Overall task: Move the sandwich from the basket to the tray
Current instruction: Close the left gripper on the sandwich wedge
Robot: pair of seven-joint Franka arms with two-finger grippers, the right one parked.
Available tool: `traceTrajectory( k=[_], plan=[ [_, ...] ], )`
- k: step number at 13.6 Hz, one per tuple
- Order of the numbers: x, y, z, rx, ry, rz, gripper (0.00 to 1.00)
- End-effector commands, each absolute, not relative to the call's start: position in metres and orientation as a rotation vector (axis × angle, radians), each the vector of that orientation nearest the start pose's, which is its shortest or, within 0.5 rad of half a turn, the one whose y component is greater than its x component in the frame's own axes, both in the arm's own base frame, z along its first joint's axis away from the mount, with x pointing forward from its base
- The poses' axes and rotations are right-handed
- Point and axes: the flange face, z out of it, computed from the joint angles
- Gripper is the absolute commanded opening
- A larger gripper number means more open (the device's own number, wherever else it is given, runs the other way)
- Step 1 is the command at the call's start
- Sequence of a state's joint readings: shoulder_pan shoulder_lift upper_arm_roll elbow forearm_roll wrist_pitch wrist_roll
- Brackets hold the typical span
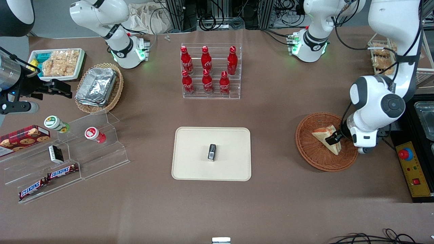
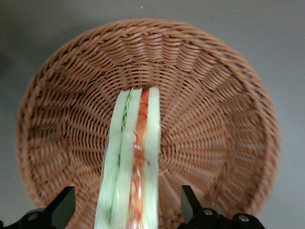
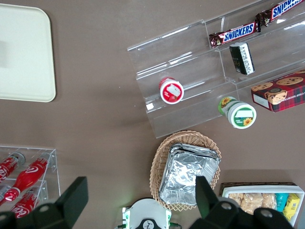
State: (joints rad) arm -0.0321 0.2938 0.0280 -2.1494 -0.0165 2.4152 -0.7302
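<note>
Wrist view, sandwich [image 2: 131, 162] between open gripper [image 2: 127, 210] fingers

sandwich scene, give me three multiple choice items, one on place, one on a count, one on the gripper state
1. Where is the sandwich?
A. in the reddish-brown wicker basket
B. on the cream tray
C. on the acrylic steps

2. How many red cola bottles stand in the clear rack?
A. four
B. six
C. eight

3. How does the left gripper stand?
A. shut beside the tray
B. open, straddling the sandwich
C. holding a bottle

Answers:
1 A, the wedge lies inside the basket rim.
2 B, two rows of three.
3 B, the wrist view shows a finger on either side of the sandwich with gaps.
</note>
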Motion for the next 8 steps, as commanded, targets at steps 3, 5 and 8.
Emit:
traceTrajectory(
  k=[3,5,8],
  plan=[
    [0.563,-0.002,0.226,-2.907,-1.161,0.037,0.0],
    [0.561,-0.002,0.225,-2.907,-1.158,0.043,0.0],
    [0.564,0.017,0.28,-2.904,-1.195,0.007,0.0]
  ],
)
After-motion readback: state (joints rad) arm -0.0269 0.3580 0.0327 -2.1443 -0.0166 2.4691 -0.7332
